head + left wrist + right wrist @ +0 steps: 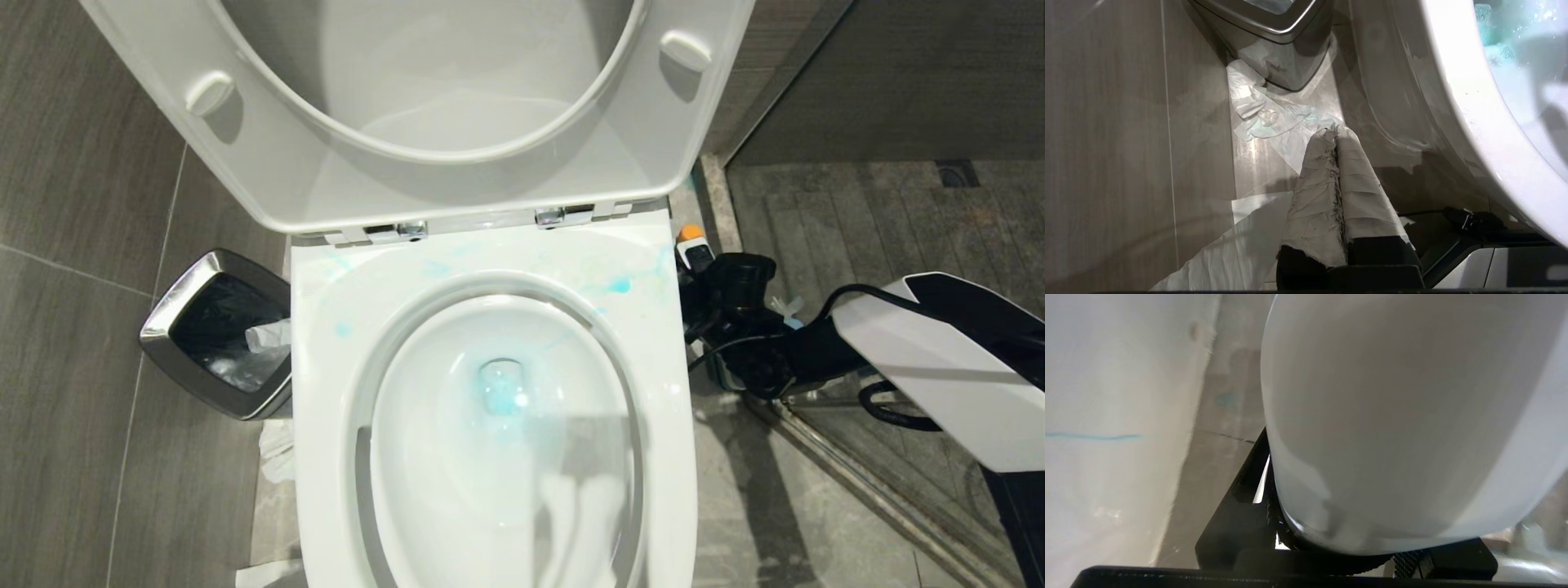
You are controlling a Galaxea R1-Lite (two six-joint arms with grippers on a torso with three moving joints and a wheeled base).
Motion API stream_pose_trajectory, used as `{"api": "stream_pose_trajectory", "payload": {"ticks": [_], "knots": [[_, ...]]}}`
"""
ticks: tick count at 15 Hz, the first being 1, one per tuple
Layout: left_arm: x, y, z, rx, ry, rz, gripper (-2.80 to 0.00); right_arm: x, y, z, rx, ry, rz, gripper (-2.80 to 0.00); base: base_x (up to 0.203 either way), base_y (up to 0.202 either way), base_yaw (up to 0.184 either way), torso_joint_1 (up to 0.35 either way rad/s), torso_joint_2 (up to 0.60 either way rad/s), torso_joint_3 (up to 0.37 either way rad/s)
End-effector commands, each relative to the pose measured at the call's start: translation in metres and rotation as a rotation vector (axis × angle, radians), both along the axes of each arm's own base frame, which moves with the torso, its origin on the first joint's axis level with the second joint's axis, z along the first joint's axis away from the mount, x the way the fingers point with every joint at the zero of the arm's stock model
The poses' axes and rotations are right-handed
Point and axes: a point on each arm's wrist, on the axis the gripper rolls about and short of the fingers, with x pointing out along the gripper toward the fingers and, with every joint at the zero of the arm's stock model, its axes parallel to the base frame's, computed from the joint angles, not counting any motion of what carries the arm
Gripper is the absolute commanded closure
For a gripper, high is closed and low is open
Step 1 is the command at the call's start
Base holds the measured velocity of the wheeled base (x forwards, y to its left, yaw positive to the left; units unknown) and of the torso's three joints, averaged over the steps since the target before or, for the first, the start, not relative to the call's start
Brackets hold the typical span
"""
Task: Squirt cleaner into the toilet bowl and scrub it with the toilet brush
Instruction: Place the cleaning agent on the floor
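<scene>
Right gripper (709,273) is sitting low on the right of the toilet bowl (498,425), jaws pinching the cleaner (692,243) around its body, orange cap pointing up by the far right corner of the rim. Turquoise liquid is already pooling in the drain and smearing the far rim, so the squirt step looks done, and the bottle is probably going back to the floor. Bottle likely light, thin-walled and squeezable, smooth plastic that could slip; best held mid-body, not too hard or it will squirt. Toilet brush not showing in any view; judging by the task, a stiff slim handle, to be grasped high up. Right wrist view is showing the bottle's white wall filling much of the frame between the black jaws, nothing of the cap. Left wrist view is showing what the head view misses: left gripper (1334,134), tape-wrapped jaws pressed together, hanging parked over the floor near the waste bin (1274,24) and crumpled tissue (1261,114), left of the bowl.
</scene>
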Motion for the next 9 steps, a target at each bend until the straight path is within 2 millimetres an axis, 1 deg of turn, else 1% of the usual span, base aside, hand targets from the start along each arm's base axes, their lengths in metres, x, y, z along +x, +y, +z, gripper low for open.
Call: {"api": "stream_pose_trajectory", "payload": {"ticks": [1, 3, 6, 9], "knots": [[0.000, 0.000, 0.000, -0.004, 0.002, 0.000, 0.00, 0.005, -0.001, 0.002, 0.004, -0.024, 0.000, 0.00, 0.000, 0.000, 0.000, -0.003, 0.00, -0.170], [0.000, 0.000, 0.000, -0.005, 0.002, 0.000, 0.00, 0.007, 0.000, 0.012, 0.012, -0.054, 0.002, 0.00, 0.000, 0.000, 0.000, -0.002, 0.00, -0.076], [0.000, 0.000, 0.000, -0.005, 0.000, 0.000, 0.00, 0.003, -0.001, 0.027, 0.021, -0.088, 0.011, 0.00, 0.000, 0.000, 0.000, -0.001, 0.00, -0.009], [0.000, 0.000, 0.000, -0.005, 0.000, 0.000, 0.00, 0.003, 0.000, 0.028, 0.020, -0.089, 0.028, 0.00, 0.000, 0.000, 0.000, 0.000, 0.00, 0.000]]}}
